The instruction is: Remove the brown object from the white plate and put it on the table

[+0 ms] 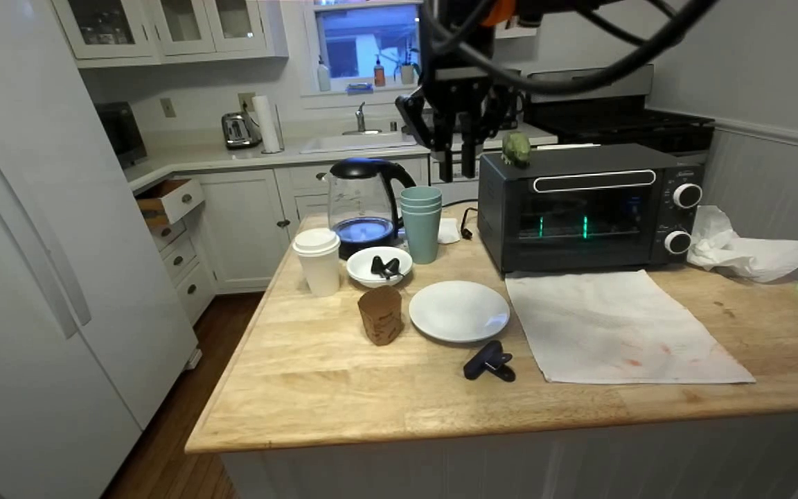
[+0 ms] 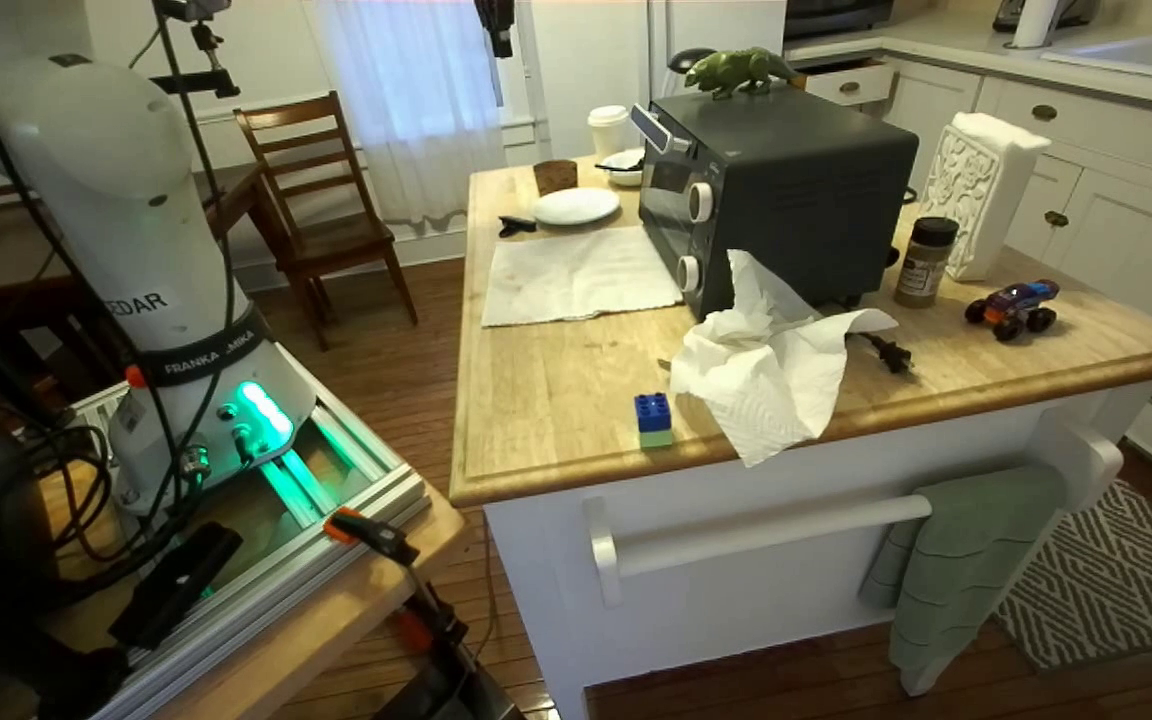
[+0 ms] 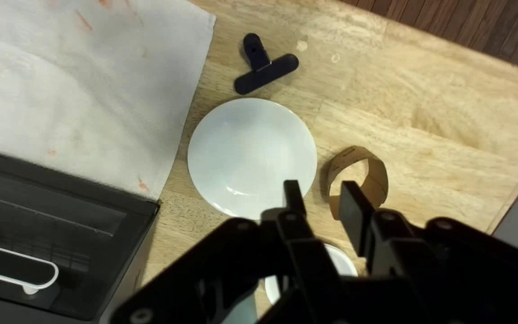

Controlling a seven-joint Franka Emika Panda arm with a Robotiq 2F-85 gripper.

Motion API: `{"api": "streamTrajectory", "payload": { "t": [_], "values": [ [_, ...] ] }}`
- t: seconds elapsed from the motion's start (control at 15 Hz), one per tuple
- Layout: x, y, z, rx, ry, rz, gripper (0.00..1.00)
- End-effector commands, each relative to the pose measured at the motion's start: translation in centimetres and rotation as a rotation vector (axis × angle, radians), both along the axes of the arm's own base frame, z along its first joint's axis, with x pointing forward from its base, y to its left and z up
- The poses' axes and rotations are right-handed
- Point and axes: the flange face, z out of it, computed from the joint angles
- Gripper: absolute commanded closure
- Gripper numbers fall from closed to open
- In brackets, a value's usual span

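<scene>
Gripper (image 1: 456,170) well above table (image 1: 316,395): jaws parted, modest gap, nothing held. Brown sleeve (image 1: 381,317) upright on table, just beside bare white plate (image 3: 250,148); below gripper, off to R in wrist view. Prob done; next likely just retract up.

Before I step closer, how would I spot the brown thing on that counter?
On the light-wood table, find the dark toaster oven, then the round white plate near it. Beside that plate, not touching, stands a short brown sleeve. Unlike the lidded white cup and white bowl nearby, it is open at both ends.
</scene>
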Motion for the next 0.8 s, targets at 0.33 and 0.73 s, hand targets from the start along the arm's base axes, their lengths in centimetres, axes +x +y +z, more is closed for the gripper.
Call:
{"api": "streamTrajectory", "payload": {
  "t": [0.33,0.73],
  "values": [
    [-7.7,-4.0,2.4,0.134,-0.052,0.241,0.05],
    [-8.2,-4.4,3.0,0.165,-0.137,0.295,0.00]
  ]
}}
